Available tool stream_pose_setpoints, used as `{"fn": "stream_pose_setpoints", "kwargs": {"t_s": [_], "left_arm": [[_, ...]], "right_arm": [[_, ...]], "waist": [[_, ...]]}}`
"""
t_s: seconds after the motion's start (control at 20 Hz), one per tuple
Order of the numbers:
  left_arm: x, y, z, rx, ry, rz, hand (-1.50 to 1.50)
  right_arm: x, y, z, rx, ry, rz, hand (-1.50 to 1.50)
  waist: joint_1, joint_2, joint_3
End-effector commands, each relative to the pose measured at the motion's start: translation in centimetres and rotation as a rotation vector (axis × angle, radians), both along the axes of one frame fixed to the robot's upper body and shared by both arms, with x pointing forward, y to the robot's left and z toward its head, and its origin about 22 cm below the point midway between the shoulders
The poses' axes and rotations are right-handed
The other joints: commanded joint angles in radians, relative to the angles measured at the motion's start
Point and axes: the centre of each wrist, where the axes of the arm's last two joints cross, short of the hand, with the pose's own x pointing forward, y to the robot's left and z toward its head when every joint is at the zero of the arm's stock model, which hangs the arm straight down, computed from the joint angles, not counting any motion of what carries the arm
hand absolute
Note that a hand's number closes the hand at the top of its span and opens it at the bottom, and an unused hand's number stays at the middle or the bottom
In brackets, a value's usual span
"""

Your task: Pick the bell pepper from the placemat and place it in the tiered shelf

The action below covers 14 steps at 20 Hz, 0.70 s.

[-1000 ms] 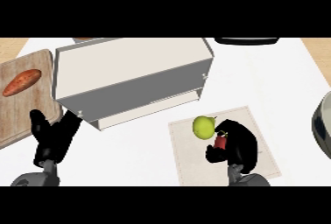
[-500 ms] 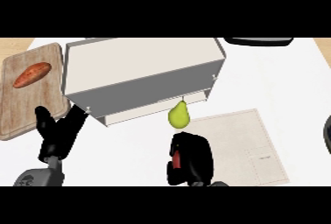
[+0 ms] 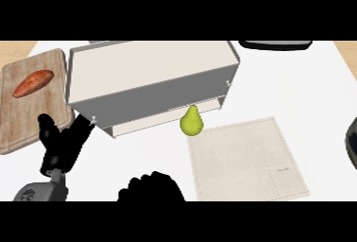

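Hands first, both near the lower edge. Right hand shows as a dark mass at bottom centre, seen from behind; its fingers look bunched, but whether they are curled shut or merely foreshortened cannot be told, and nothing is visibly held in it. Left hand stands at lower left with fingers straight and pointing up, thumb spread, holding nothing.

Beyond and to the right of the right hand lies the pale placemat, flat on the white counter, nothing resting on it. The yellow-green bell pepper appears further out from the right hand, well apart from it, just past the placemat's far left corner and at the front lower edge of the tiered shelf. Whether it rests on the shelf's lower tier or on the counter cannot be determined.

Beside and beyond the left hand, to its left, sits a wooden cutting board carrying a sweet potato. A dark object lies at the far edge.
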Motion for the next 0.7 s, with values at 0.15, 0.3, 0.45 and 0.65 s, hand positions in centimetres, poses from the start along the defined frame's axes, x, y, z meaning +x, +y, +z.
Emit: {"fn": "stream_pose_setpoints", "kwargs": {"t_s": [0.15, 0.3, 0.45, 0.65], "left_arm": [[-0.6, -0.3, -1.7, -0.013, 0.059, 0.036, 0.00], [-1.1, -0.4, -1.7, -0.010, 0.063, 0.037, 0.00], [-1.4, 1.1, -1.3, -0.001, 0.043, 0.043, 0.00], [-0.7, 0.0, -1.5, -0.001, 0.056, 0.023, 0.00]], "right_arm": [[-2.3, -1.6, 8.7, 0.120, -0.148, -0.076, 1.50], [-1.8, -1.9, 11.3, 0.140, -0.184, -0.101, 1.50], [0.4, -1.7, 14.1, 0.156, -0.209, -0.154, 1.50], [1.9, -1.3, 17.2, 0.194, -0.220, -0.186, 1.50]], "waist": [[-0.041, -0.005, -0.007], [-0.038, -0.009, -0.008], [-0.032, -0.004, -0.008], [-0.040, -0.002, -0.008]]}}
